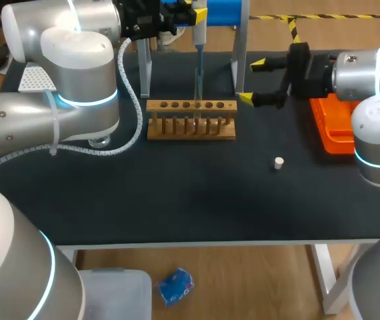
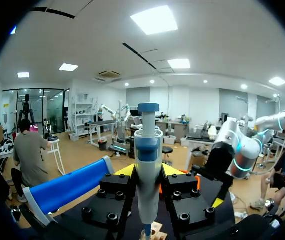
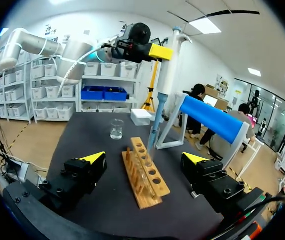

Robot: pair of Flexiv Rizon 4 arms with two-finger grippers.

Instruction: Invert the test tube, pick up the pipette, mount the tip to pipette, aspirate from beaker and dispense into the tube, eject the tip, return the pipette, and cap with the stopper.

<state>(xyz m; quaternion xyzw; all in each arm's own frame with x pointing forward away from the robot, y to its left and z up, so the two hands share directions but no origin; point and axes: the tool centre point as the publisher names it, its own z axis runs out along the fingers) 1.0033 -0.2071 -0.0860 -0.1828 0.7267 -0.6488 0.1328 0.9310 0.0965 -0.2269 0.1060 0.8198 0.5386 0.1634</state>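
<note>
We take the rack (image 1: 191, 121) as the reference for all positions. It is wooden, has one row of holes, and lies on the table (image 1: 177, 200).

The left gripper (image 2: 149, 172) is clamped on the pipette (image 2: 148, 150), with one finger against each side of the body. The pipette stands upright directly above the rack, and its lower end points down at a middle hole. We cannot tell from these views whether that end enters the hole.

The right gripper (image 3: 145, 160) is spread wide and holds nothing. It hangs just beside the rack's right end, with its fingers pointing along the rack's length.

A clear tube (image 3: 143, 174) appears to stand in a middle hole of the rack. The glass is faint, so we state this with reserve.

The beaker (image 3: 116, 129) stands upright beyond the rack's left end.

The stopper (image 1: 279, 162), a small white piece, lies in front of the rack's right end, well apart from it.

The stand (image 1: 238, 47), a blue roller on metal legs, is just behind the rack.

The tray (image 1: 330, 133), orange, is to the right of the rack, past the right gripper.
</note>
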